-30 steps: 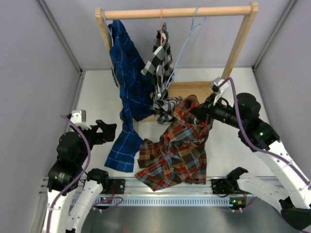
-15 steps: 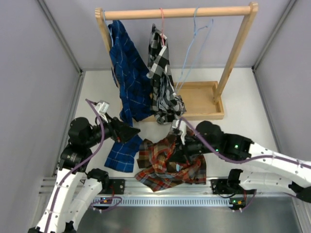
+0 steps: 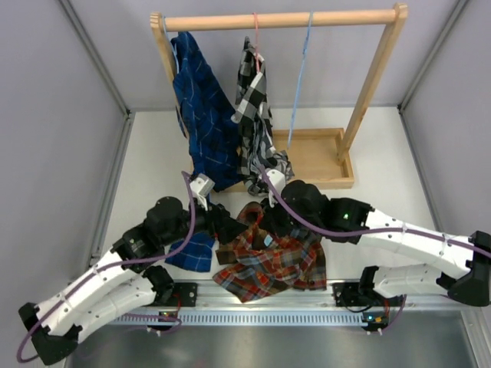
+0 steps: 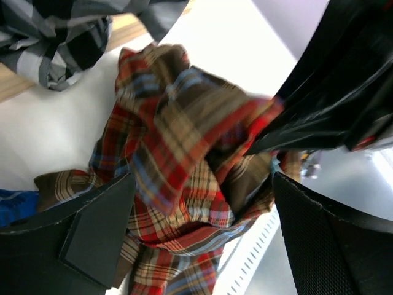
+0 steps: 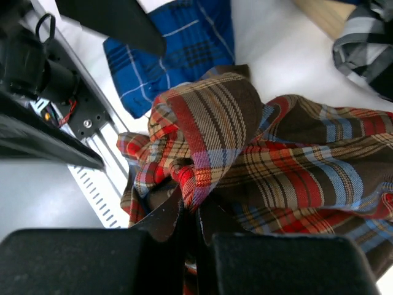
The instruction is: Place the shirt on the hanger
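Observation:
The red-orange, brown and blue plaid shirt (image 3: 276, 261) lies bunched on the table near the front rail. My right gripper (image 3: 266, 222) is shut on a raised fold of the shirt (image 5: 258, 141), with cloth pinched between its fingertips (image 5: 196, 212). My left gripper (image 3: 229, 227) is wide open at the shirt's left edge, and the lifted cloth (image 4: 178, 141) sits between its fingers (image 4: 202, 239) without being clamped. The light blue hanger (image 3: 301, 77) hangs edge-on from the wooden rod, bare and apart from both grippers.
A wooden rack (image 3: 284, 19) with a tray base (image 3: 318, 157) stands at the back. A dark blue plaid shirt (image 3: 201, 107) and a black-and-white checked shirt (image 3: 257, 115) on a pink hanger hang from it. The metal rail (image 3: 261, 314) runs along the near edge.
My right gripper has lowered the held fold of the shirt toward the near edge. My left arm has swung right up to the shirt. The blue hanger has turned edge-on.

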Robot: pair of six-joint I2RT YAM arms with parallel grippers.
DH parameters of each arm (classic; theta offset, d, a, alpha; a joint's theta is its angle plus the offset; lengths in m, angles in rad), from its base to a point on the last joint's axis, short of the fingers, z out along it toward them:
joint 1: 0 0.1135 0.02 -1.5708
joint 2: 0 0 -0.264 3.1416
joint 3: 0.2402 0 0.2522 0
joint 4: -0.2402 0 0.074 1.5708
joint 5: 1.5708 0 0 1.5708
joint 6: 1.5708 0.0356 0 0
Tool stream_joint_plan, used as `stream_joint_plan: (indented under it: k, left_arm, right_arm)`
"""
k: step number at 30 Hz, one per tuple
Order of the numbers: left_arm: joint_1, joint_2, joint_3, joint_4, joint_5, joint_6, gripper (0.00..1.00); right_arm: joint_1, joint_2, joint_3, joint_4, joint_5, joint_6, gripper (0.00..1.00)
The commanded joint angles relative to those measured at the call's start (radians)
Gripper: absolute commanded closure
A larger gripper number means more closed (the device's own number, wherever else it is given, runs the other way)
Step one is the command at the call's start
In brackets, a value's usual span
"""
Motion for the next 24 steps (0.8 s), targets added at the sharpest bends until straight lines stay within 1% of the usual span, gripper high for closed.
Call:
stream_joint_plan:
  k: [1, 2, 3, 4, 6, 7, 9, 10, 12, 13, 14, 16, 18, 20, 22, 23, 24]
  left_arm:
    - [-0.125, 0.037, -0.043, 0.143, -0.314, 0.027, 0.05]
    - [-0.191, 0.089, -0.052, 0.151, -0.413, 0.043, 0.06]
    - [-0.222, 0.119, -0.056, 0.156, -0.478, 0.055, 0.07]
    - [-0.285, 0.149, -0.057, 0.166, -0.540, 0.055, 0.09]
    - [-0.331, 0.218, -0.062, 0.191, -0.649, 0.070, 0.12]
    - [-0.360, 0.234, -0.063, 0.233, -0.663, 0.076, 0.14]
    - [-0.373, 0.257, -0.072, 0.293, -0.662, 0.105, 0.16]
    - [-0.373, 0.263, -0.071, 0.294, -0.658, 0.118, 0.16]
    - [-0.373, 0.277, -0.071, 0.321, -0.646, 0.155, 0.22]
    - [-0.374, 0.280, -0.074, 0.327, -0.639, 0.167, 0.26]
    - [-0.373, 0.283, -0.077, 0.359, -0.634, 0.181, 0.37]
    - [-0.374, 0.295, -0.071, 0.364, -0.622, 0.201, 0.51]
    - [-0.373, 0.297, -0.065, 0.366, -0.605, 0.214, 0.56]
    - [-0.374, 0.291, -0.062, 0.372, -0.594, 0.224, 0.56]
    - [-0.373, 0.288, -0.051, 0.375, -0.596, 0.236, 0.52]
    - [-0.373, 0.291, -0.046, 0.375, -0.586, 0.241, 0.48]
    - [-0.373, 0.292, -0.040, 0.375, -0.580, 0.247, 0.37]
  right_arm:
    - [-0.037, -0.011, 0.048, -0.084, 0.031, 0.037, 0.98]
    - [-0.039, -0.022, 0.048, -0.090, 0.032, 0.042, 0.97]
    - [-0.043, -0.023, 0.048, -0.095, 0.037, 0.046, 0.97]
    - [-0.049, -0.029, 0.042, -0.101, 0.034, 0.048, 0.97]
    - [-0.049, -0.043, 0.034, -0.101, 0.014, 0.050, 0.97]
    - [-0.048, -0.046, 0.033, -0.101, 0.009, 0.048, 0.97]
    - [-0.048, -0.049, 0.025, -0.101, 0.002, 0.042, 0.97]
    - [-0.049, -0.052, 0.025, -0.102, 0.002, 0.040, 0.97]
    - [-0.049, -0.062, 0.022, -0.102, 0.008, 0.037, 0.97]
    - [-0.051, -0.074, 0.019, -0.104, 0.009, 0.034, 0.97]
    - [-0.051, -0.083, 0.017, -0.104, 0.011, 0.033, 0.97]
    - [-0.057, -0.098, 0.014, -0.111, 0.029, 0.034, 0.98]
    - [-0.065, -0.103, 0.005, -0.127, 0.037, 0.033, 0.98]
    - [-0.080, -0.115, -0.004, -0.127, 0.035, 0.030, 0.97]
    - [-0.094, -0.120, -0.016, -0.128, 0.025, 0.025, 0.98]
    - [-0.097, -0.121, -0.020, -0.127, 0.023, 0.023, 0.98]
    - [-0.098, -0.123, -0.021, -0.128, 0.015, 0.025, 0.97]
